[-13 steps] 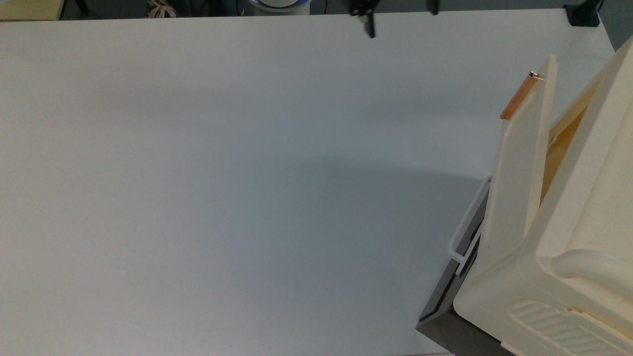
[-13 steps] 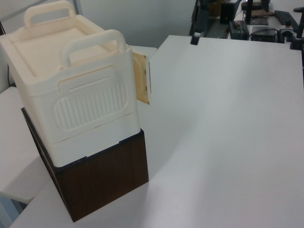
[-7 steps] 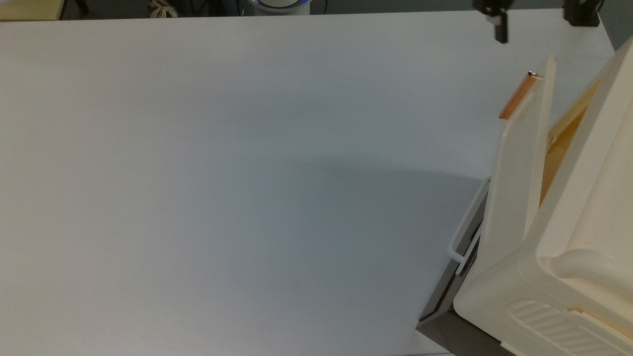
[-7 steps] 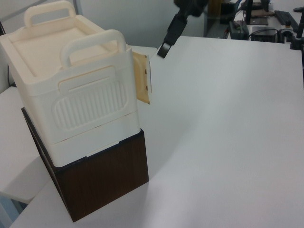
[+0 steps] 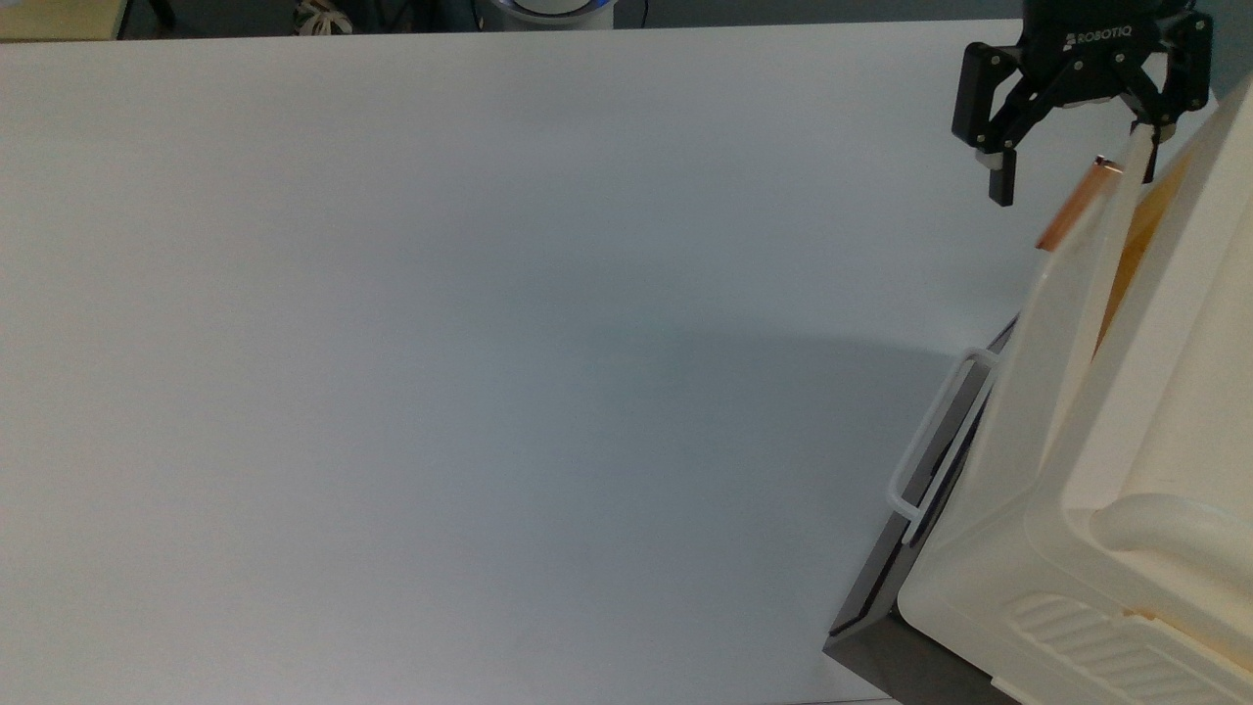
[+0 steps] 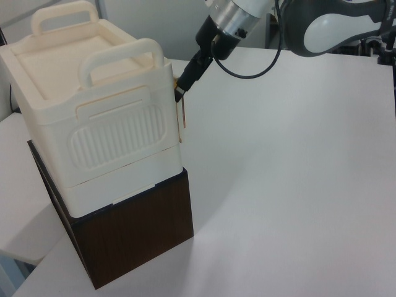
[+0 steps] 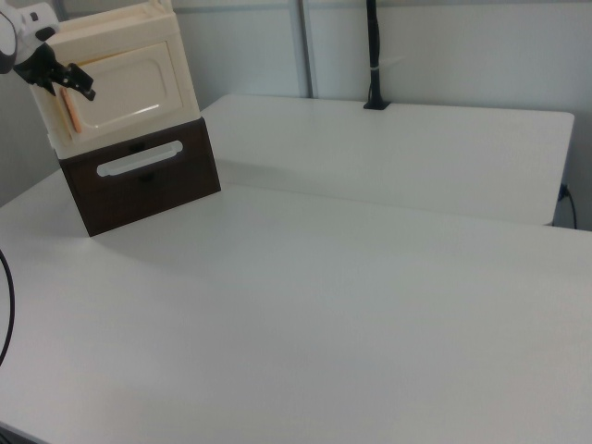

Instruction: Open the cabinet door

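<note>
The cabinet door (image 5: 1043,343) is a cream panel standing slightly ajar from the cream cabinet (image 5: 1165,421) at the top view's right. Its copper-orange handle (image 5: 1070,208) runs along the door's free end. My black gripper (image 5: 1074,174) is open and straddles that free end, one finger on the table side of the handle and the other partly hidden behind the door's edge. The right view has the door (image 7: 125,88) and its handle (image 7: 69,113) facing the camera, with the gripper (image 7: 67,81) at the handle's top. In the left view the gripper (image 6: 181,88) sits at the door's edge (image 6: 184,120).
Under the cream cabinet stands a dark brown drawer unit (image 7: 139,185) with a white loop handle (image 5: 930,441). The white table (image 5: 489,343) stretches wide to the top view's left. A black post (image 7: 373,55) rises at the table's far edge in the right view.
The gripper came in from the table's far edge to the door's handle end. The door has swung closer to the cabinet, narrowing its gap.
</note>
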Available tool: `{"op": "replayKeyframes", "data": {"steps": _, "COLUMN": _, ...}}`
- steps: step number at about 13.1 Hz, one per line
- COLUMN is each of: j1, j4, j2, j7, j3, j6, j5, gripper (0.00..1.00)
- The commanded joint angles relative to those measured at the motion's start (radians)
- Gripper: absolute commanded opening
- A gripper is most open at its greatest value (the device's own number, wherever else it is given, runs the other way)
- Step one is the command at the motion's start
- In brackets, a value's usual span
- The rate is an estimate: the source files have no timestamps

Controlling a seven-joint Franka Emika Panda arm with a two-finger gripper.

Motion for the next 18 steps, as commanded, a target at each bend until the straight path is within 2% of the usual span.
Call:
{"op": "replayKeyframes", "data": {"steps": 1, "j1": -0.011, "j4": 0.003, "j2": -0.002, "j7": 0.022, "j3": -0.067, "j6": 0.000, "j5": -0.049, "gripper": 1.00}}
{"op": "replayKeyframes", "data": {"steps": 2, "j1": -0.011, "j4": -0.006, "j2": -0.014, "j7": 0.020, "j3": -0.083, "j6": -0.006, "j5": -0.078, "gripper": 1.00}}
{"op": "replayKeyframes", "data": {"steps": 4, "j1": -0.026, "j4": -0.017, "j2": -0.045, "j7": 0.013, "j3": -0.113, "j6": -0.063, "j5": -0.086, "gripper": 1.00}}
{"op": "replayKeyframes", "data": {"steps": 9, "j1": -0.059, "j4": -0.013, "j2": -0.097, "j7": -0.161, "j3": -0.120, "j6": -0.305, "j5": -0.084, "gripper": 1.00}}
{"op": "replayKeyframes", "data": {"steps": 11, "j1": -0.074, "j4": -0.013, "j2": -0.117, "j7": -0.230, "j3": -0.172, "j6": -0.362, "j5": -0.086, "gripper": 1.00}}
{"op": "replayKeyframes", "data": {"steps": 15, "j1": -0.075, "j4": -0.010, "j2": -0.122, "j7": -0.311, "j3": -0.289, "j6": -0.365, "j5": -0.086, "gripper": 1.00}}
{"op": "replayKeyframes", "data": {"steps": 16, "j1": -0.075, "j4": -0.008, "j2": -0.138, "j7": -0.346, "j3": -0.297, "j6": -0.370, "j5": -0.074, "gripper": 1.00}}
{"op": "replayKeyframes", "data": {"steps": 18, "j1": -0.123, "j4": -0.028, "j2": -0.245, "j7": -0.374, "j3": -0.260, "j6": -0.384, "j5": -0.049, "gripper": 1.00}}
